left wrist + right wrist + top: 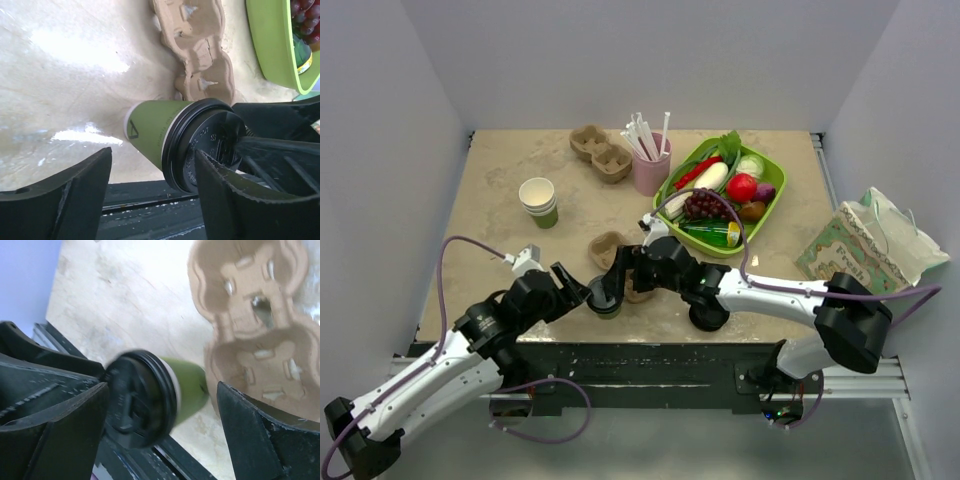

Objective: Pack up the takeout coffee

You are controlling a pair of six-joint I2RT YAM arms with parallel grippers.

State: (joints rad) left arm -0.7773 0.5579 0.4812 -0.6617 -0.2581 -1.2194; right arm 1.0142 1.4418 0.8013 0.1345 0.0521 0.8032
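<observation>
The takeout coffee (605, 297) stood between the parted jaws of the left gripper (152, 159) and right gripper (162, 390), grasped by neither. It looked light, with crushable paper sides; a gentle hold below the lid (210, 145) seemed best.

Table (500, 170), read from your seat behind the arm bases.

Front edge, centre-left: you have the takeout coffee (152, 132) right at the lip. It stands upright.

Just behind it, close against it, is a cup carrier (607, 247).

Look left and further back for a stack of paper cups (538, 198), standing alone.

Back edge, centre: second cup carrier (601, 153). Immediately to its right is a tumbler (651, 172) with straws (642, 135) standing in it.

Right of the tumbler, the basket (775, 195) runs from the back toward mid-table. Grapes (705, 203) lie in its middle, a bottle (712, 232) along its near side.

Past the table's right edge you'll find a paper bag (875, 240).
</observation>
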